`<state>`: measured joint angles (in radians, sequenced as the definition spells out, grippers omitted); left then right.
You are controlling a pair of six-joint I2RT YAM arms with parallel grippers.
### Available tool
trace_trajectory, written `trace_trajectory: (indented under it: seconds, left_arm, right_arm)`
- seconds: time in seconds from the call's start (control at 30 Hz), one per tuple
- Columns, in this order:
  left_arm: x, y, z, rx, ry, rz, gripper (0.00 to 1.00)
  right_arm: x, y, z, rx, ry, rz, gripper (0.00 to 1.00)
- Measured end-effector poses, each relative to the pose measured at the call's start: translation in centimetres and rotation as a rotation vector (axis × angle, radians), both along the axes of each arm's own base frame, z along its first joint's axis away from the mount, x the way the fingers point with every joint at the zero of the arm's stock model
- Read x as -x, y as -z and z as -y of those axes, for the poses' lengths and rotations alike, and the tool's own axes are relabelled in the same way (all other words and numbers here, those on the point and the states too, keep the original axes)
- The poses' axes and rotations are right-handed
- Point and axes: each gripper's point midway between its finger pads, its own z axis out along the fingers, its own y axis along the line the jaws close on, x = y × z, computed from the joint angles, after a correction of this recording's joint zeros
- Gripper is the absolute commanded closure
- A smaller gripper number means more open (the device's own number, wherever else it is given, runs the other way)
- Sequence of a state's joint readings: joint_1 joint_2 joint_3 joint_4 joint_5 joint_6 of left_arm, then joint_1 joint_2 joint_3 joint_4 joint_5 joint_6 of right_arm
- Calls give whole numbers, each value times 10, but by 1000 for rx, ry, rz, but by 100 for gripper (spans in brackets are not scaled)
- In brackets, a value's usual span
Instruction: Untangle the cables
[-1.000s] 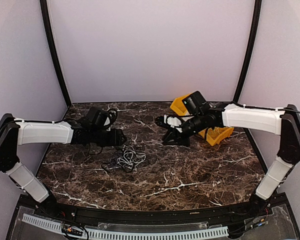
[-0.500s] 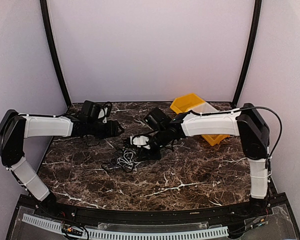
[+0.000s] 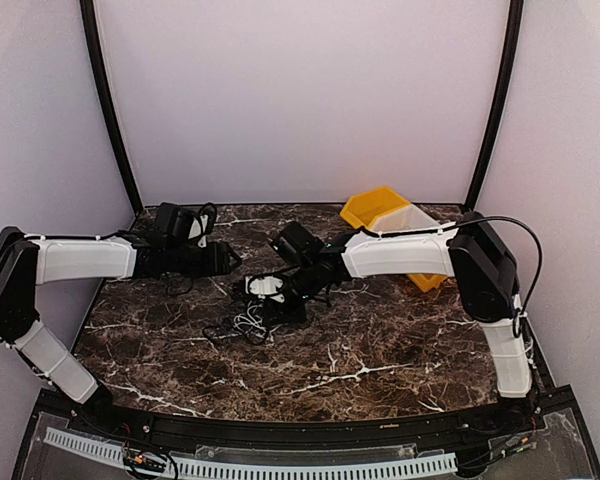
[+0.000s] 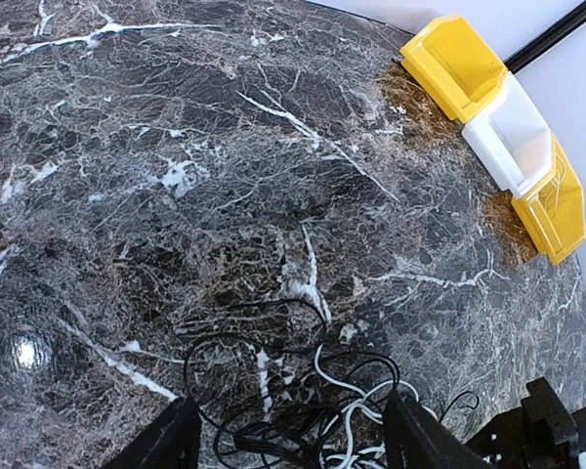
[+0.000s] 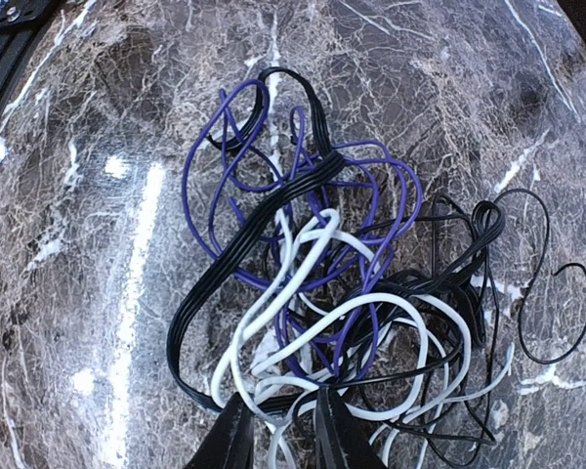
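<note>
The left tool (image 4: 291, 430) has drawn back a little toward the left rear of the dark, white-veined marble bench (image 3: 400, 340). It hangs clear of the work with its jaws spread wide and nothing between them. From its wrist camera, the near edge of the tangle lies on the stone just ahead of the fingers.

The small clump of thin, flexible cables (image 3: 246, 322) rests left of the bench's centre, toward the front. The right wrist view shows them as a white cord, a purple one, a flat black ribbon-like lead and finer black strands looped through one another. One thin black loop strays out to the side. The clump appears no looser than it was a second ago.

The big change is on the right. A second ago the right tool (image 5: 278, 415) hovered by the bins at the back right. It has now swung across to stand right over the clump's rear edge. Its jaws are only narrowly parted, with white strands at the tips, and I cannot tell whether they pinch a cord or merely touch it.

At the far right, the yellow plastic bin (image 3: 378, 207) and its white neighbour (image 4: 513, 137) sit untouched.

So the untangling looks barely begun: this arm seems to be settling in for a first pull.
</note>
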<state>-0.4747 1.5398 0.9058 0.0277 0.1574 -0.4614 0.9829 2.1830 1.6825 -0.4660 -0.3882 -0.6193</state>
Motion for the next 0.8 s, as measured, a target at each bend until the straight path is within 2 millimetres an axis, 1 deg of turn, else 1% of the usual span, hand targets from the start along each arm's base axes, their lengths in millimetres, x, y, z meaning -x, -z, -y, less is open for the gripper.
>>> trace_trajectory:
  seconds: [0.1, 0.3, 0.4, 0.43, 0.5, 0.6, 0.7, 0.8]
  left_arm:
    - [0, 0, -1, -5, 0, 5, 33]
    - [2, 4, -3, -13, -4, -2, 33]
    - [6, 10, -5, -17, -3, -10, 33]
    - [8, 11, -6, -17, -2, -10, 33]
    - [13, 14, -8, -16, -2, -9, 33]
    - [16, 14, -10, -11, -2, 1, 33]
    - [18, 6, -10, 1, 5, 28, 33]
    - [24, -7, -11, 30, 18, 80, 33]
  right_arm:
    - [-1, 5, -1, 7, 7, -9, 87]
    - [-1, 7, 0, 16, 23, -21, 93]
    - [-1, 3, 1, 15, 31, -24, 100]
    - [0, 0, 1, 11, 33, -24, 100]
    - [1, -12, 1, -3, 41, -28, 100]
    - [3, -39, 0, -46, 49, -29, 100]
    - [4, -70, -3, -93, 52, -29, 100]
    - [3, -100, -11, -147, 53, -25, 100]
